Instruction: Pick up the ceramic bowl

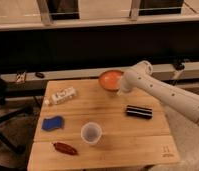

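The ceramic bowl [109, 79] is round and shallow, orange-red inside with a darker rim. It sits at the far edge of the wooden table [118, 145], right of centre. My white arm reaches in from the right. My gripper [123, 89] is at the bowl's right rim, pointing down, and it hides that side of the bowl. I cannot tell whether it touches the bowl.
A small white cup [91, 133] stands front centre. A blue sponge [53, 123] and a red chili-like thing [65, 148] lie at the left front. A white bottle [62, 95] lies at the left back. A black box [139, 111] lies right of centre, under my arm.
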You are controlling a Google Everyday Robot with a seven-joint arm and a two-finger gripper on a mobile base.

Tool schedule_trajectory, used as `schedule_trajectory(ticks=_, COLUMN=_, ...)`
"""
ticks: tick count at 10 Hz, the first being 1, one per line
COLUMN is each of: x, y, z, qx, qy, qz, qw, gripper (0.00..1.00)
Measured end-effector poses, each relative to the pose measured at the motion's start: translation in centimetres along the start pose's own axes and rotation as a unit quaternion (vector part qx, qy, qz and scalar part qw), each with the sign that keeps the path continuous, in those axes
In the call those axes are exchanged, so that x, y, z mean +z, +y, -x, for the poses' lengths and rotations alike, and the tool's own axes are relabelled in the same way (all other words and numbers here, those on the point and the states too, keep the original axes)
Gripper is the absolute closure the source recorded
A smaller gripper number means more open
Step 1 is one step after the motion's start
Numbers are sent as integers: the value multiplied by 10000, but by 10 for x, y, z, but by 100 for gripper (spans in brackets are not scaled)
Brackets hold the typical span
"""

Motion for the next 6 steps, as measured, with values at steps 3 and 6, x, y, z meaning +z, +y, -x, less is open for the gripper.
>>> schedule_trajectory(ticks=3, x=-5, y=-11, z=3, qx=-71, qy=-63, qz=-41, qw=9999, gripper=95)
schedule_trajectory(ticks=6, x=-6, y=-19, z=5, qx=-139, qy=-122, qz=-59, qw=9998, gripper=92)
